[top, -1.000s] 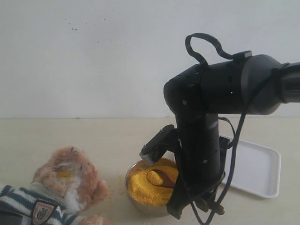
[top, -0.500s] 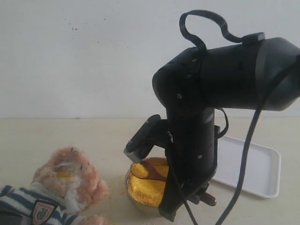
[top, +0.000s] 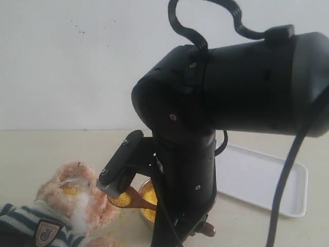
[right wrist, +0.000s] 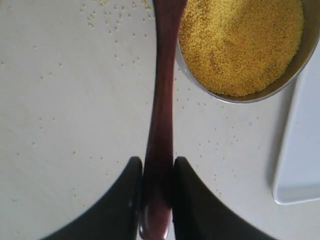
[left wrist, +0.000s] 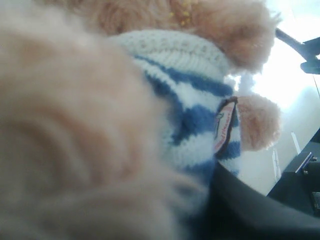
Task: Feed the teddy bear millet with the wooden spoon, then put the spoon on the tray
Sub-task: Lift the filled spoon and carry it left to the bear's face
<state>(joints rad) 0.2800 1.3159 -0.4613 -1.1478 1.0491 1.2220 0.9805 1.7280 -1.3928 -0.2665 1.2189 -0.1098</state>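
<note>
Wooden spoon [right wrist: 161,100] pinched by right gripper [right wrist: 157,170] | left gripper [left wrist: 235,205] unclear | tray [right wrist: 300,150] edge beside bowl [right wrist: 240,95] rim

A beige worktop [top: 46,146] meets a plain white wall [top: 67,62] along its far edge. A metal bowl [right wrist: 240,98] stands on it, well away from that edge.
</note>
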